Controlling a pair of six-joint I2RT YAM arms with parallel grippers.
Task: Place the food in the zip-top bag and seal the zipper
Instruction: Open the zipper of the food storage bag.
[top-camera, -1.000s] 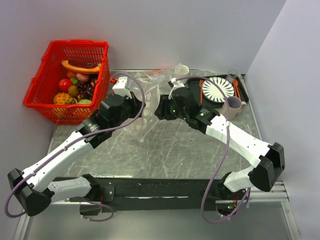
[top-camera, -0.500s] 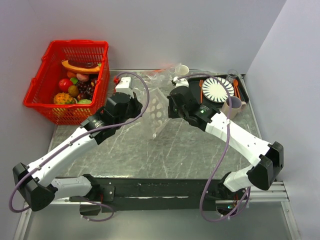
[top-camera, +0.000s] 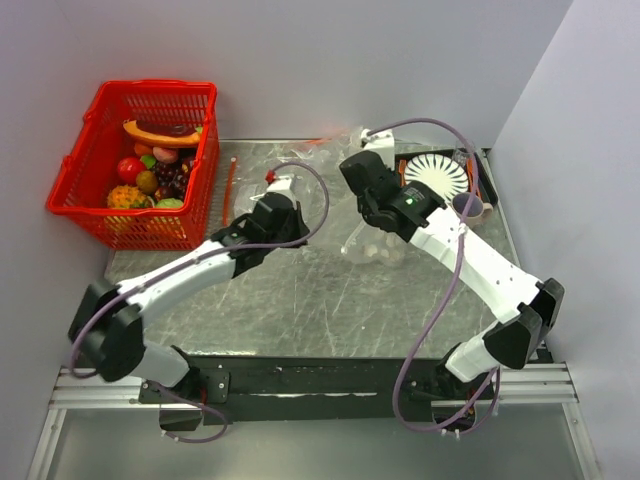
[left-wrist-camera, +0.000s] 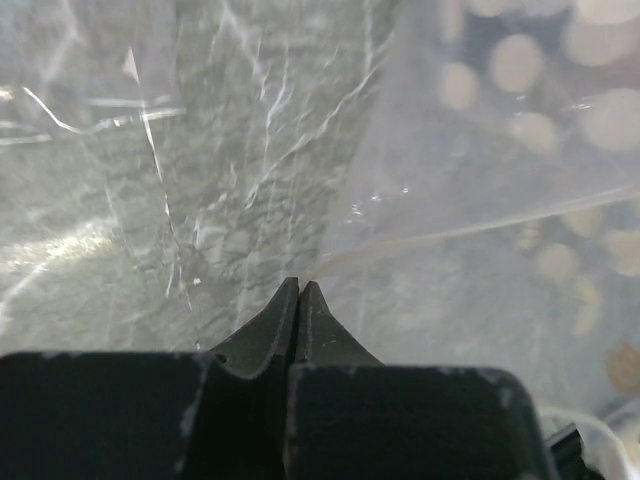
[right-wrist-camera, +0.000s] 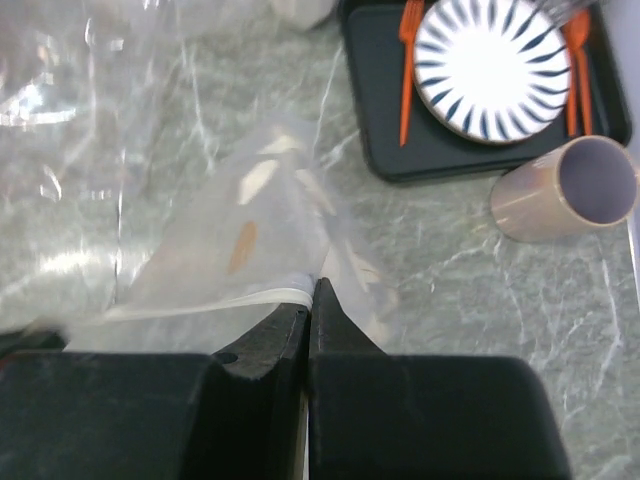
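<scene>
Over toward the back right of the worktop (top-camera: 300, 300), the zip-top bag (top-camera: 376, 246) hangs as a crinkly clear pouch with pale dots showing on it. It sits just in front of the black tray (right-wrist-camera: 370, 130) and between the two arms. The right jaws are clenched on it. In the right wrist view the tips are pressed flat together over the bag's edge, right where a thin pale strip, which I take to be the zipper (right-wrist-camera: 240, 302), runs into them. Can't tell whether that strip is pressed closed or not. The left jaws are clamped tight too, and in the left wrist view an edge of the clear film runs straight into the tips, so it looks like they're pinching the other end of the same bag. The plastic is blurry there though, so I can't see the actual contact. The food (top-camera: 150, 180) is all sitting in the red basket (top-camera: 70, 190) at the back left corner, well apart from the bag. There's a faint orange-brown patch visible through the plastic in the right wrist view, no idea what it is. On the tray there's a striped plate (right-wrist-camera: 495, 65) with an orange fork (right-wrist-camera: 408, 60) beside it, and a beige cup (right-wrist-camera: 565, 190) stands upright just off the tray's near edge. A second clear bag with a long orange-red strip (top-camera: 228, 190) lies flat next to the basket.
</scene>
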